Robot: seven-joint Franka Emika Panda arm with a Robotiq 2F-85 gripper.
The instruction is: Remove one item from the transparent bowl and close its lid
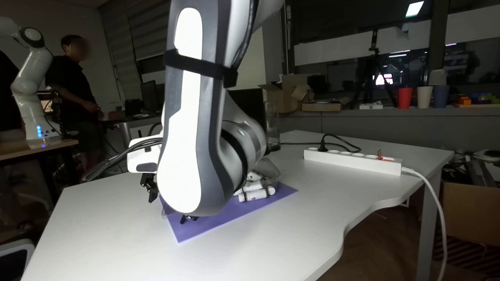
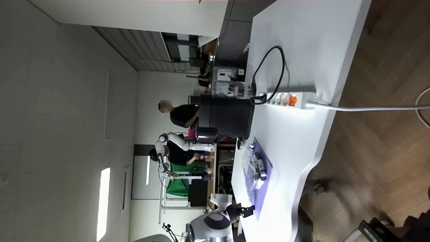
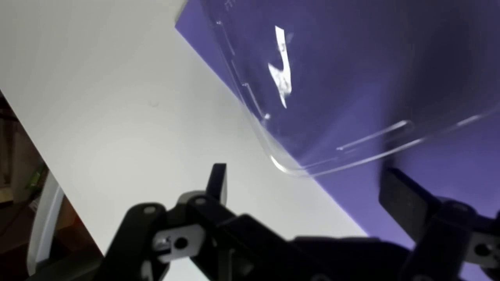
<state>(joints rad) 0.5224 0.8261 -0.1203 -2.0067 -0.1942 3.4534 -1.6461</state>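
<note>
The transparent bowl (image 1: 272,168) stands at the far end of the purple mat (image 1: 218,224), partly hidden by my arm. Several small white bottles (image 1: 256,194) lie in it. In an exterior view turned on its side, the bowl (image 2: 248,158) shows with white and dark items. In the wrist view, a clear plastic sheet with a rounded corner, seemingly the lid (image 3: 320,117), lies over the mat's edge. My gripper (image 3: 303,169) is open and empty. Its fingers stand either side of that corner, just short of it. The gripper (image 2: 248,211) also shows at the mat's near end.
A white power strip (image 1: 351,160) with a black plug and cable lies on the white table (image 1: 273,242). A black box-like device (image 2: 228,116) and a tall clear cylinder (image 2: 232,89) stand beyond the mat. The table's front edge curves inward.
</note>
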